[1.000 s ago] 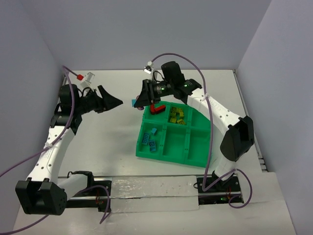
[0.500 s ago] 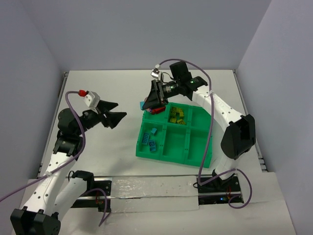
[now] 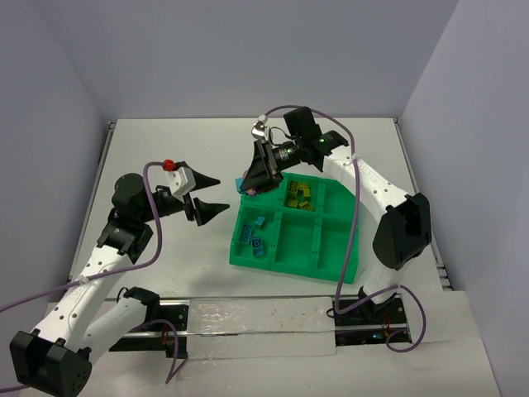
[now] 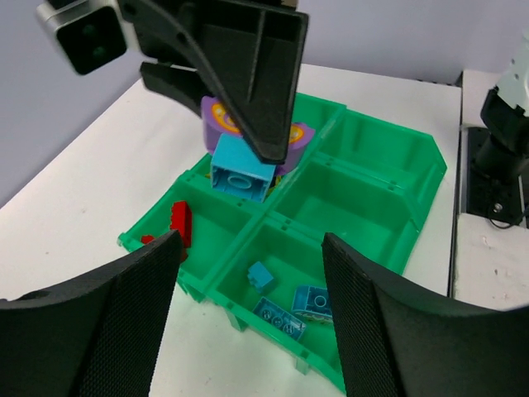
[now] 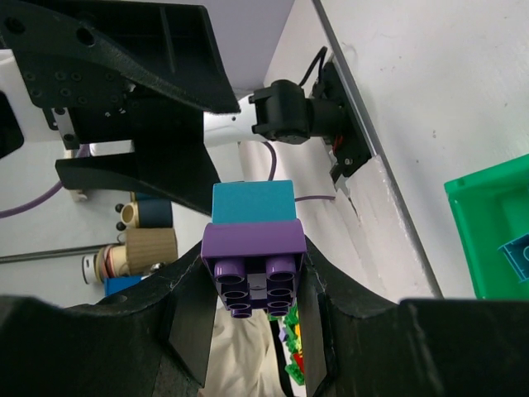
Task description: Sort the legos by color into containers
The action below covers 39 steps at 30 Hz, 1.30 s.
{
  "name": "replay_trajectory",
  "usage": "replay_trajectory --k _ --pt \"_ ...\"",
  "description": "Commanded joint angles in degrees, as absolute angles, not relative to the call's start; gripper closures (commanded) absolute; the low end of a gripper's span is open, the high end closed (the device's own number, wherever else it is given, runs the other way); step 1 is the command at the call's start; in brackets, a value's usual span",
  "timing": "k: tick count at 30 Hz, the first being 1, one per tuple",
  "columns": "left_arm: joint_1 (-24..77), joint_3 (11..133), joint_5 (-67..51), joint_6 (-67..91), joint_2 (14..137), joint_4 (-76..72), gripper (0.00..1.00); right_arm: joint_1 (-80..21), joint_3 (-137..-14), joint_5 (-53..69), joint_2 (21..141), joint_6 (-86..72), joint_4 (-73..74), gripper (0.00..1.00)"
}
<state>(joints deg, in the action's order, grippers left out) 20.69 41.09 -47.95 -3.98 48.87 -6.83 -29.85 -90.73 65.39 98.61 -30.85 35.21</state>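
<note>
**Legos (image 4: 241, 169) pinched in the right claw (image 3: 252, 178)**

The right claw is squeezed tight on two legos stuck together. One is a purple brick (image 5: 252, 256) and one is a light blue brick (image 5: 252, 203). The pair hangs in the air over the far left corner of the green tray (image 3: 281, 263). The left claw (image 3: 223, 194) holds nothing. Its two fingers are spread apart. It points at the pair from beside the tray and does not touch it.

The tray has six square boxes, in two rows of three. Three blue bricks (image 3: 254, 236) lie in the near left box. A little heap of yellow-green bricks (image 3: 297, 195) lies in the far middle box, too jumbled to count. Red bricks (image 4: 180, 225) lie in the far left box, partly hidden, so I cannot count them.

The tray sits on a white table (image 3: 165, 149). Pale grey walls (image 3: 248, 50) stand on three sides. Purple cables (image 3: 153, 223) loop along the two arms.
</note>
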Motion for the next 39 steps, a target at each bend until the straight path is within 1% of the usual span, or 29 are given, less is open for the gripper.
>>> replay_trajectory --k 1,14,24,26,27,31,32,33,35,39 --pt "22.6 45.7 -51.9 -8.7 50.1 -6.8 0.23 -30.8 -91.3 68.2 96.9 -30.5 35.7 1.00" --pt "26.9 48.3 -50.1 -10.2 54.9 -6.2 0.23 -32.2 -92.1 69.4 97.0 -28.8 36.7 1.00" --pt "27.9 49.3 -49.6 -9.8 56.2 -7.8 0.25 -32.9 -92.2 69.2 96.9 -27.8 37.7 1.00" --pt "28.0 49.0 -49.4 -9.5 56.2 -8.4 0.28 -32.9 -92.3 69.1 97.0 -27.9 37.7 1.00" --pt "28.0 49.0 -49.4 -9.3 56.1 -8.6 0.33 -32.9 -92.2 69.1 97.0 -28.0 37.6 1.00" --pt "28.2 49.2 -50.1 -8.5 56.4 -8.6 0.37 -33.2 -92.8 69.6 97.3 -28.5 37.5 1.00" --pt "28.3 49.2 -49.9 -8.4 56.6 -8.6 0.40 -33.3 -93.1 69.6 97.3 -28.5 37.7 1.00" --pt "28.4 49.2 -49.9 -8.4 56.6 -8.4 0.40 -33.3 -93.3 69.7 97.5 -28.6 37.7 1.00" --pt "28.6 49.5 -49.9 -8.4 57.0 -8.2 0.47 -33.4 -93.4 69.7 97.5 -28.6 37.7 1.00" --pt "28.8 49.9 -49.9 -8.3 57.3 -8.2 0.54 -33.4 -93.6 69.8 97.4 -28.7 37.5 1.00"
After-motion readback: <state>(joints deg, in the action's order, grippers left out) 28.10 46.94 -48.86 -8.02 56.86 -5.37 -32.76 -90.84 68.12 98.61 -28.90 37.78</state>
